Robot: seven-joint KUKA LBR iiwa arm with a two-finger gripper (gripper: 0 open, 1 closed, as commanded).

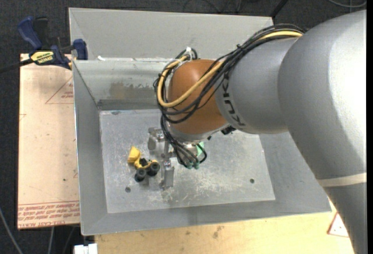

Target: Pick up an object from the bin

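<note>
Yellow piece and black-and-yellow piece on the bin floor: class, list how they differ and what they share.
Colour: the yellow piece is yellow all over; the black-and-yellow piece is mostly black. Shape: the yellow piece looks blocky, the black-and-yellow piece knobbly. Place: the yellow piece lies up-left of the black-and-yellow piece. Shared: both are small and lie close together on the bin floor.

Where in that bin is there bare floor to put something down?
The bin floor is bare right of the gripper, and along the left wall. Crowded only mid-floor, where a small yellow-and-black thing lies beside the gripper.
</note>
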